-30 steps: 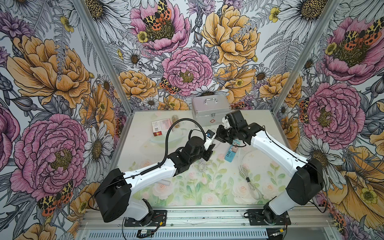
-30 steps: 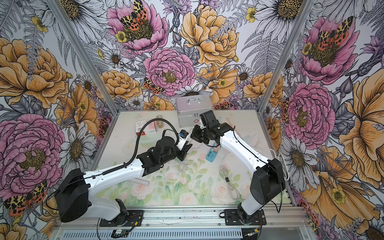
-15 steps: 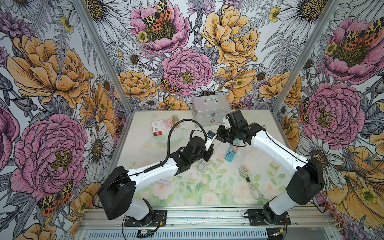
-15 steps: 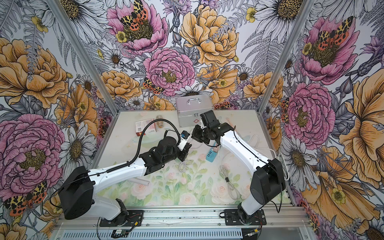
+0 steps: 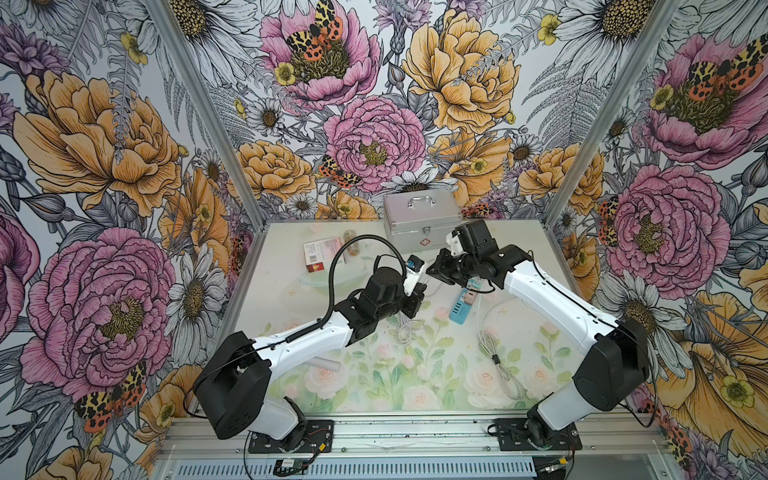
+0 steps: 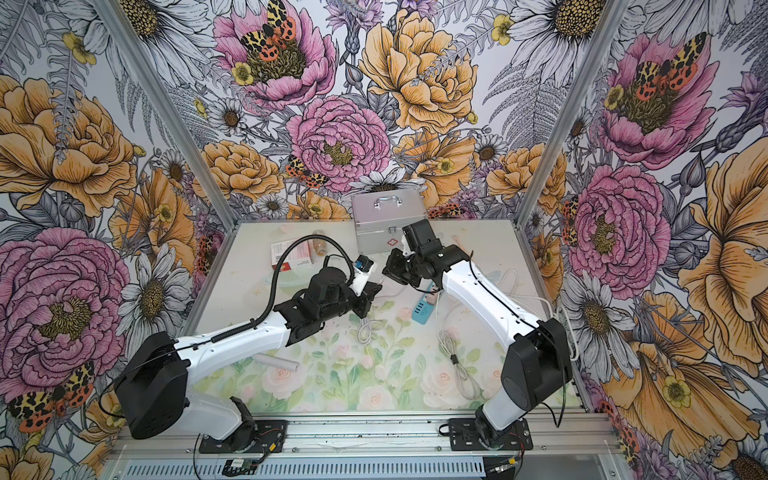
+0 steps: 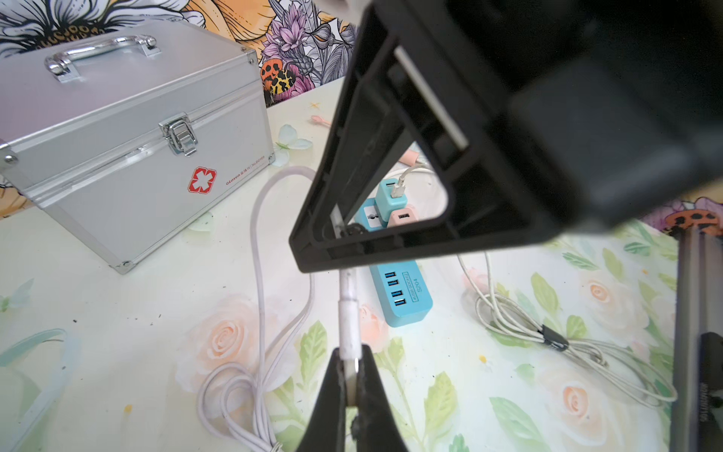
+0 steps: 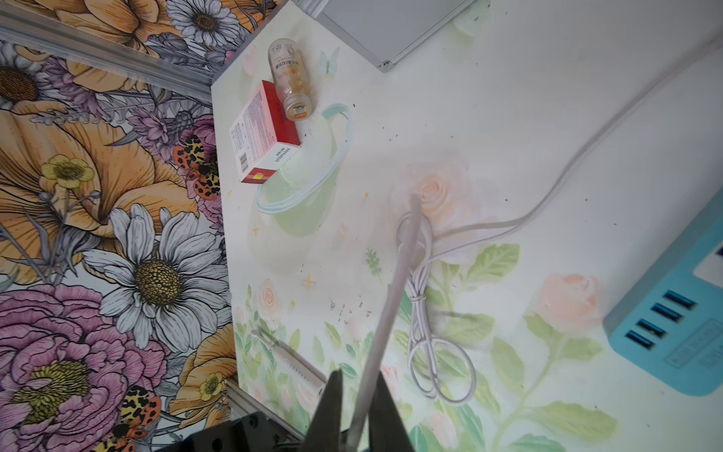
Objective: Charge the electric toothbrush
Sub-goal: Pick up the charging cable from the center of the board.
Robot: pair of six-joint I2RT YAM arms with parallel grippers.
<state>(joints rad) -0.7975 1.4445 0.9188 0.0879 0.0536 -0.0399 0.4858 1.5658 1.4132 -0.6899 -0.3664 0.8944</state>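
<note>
White charging cable [image 7: 349, 313] | straight plug sleeve | pinched by left gripper [image 7: 351, 355]

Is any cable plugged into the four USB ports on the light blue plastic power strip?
No: in the left wrist view all four ports on the light blue plastic power strip stand empty.

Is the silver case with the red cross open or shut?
Shut. The silver case has its lid down flush on the body, and the latch lies fastened across the seam.
</note>
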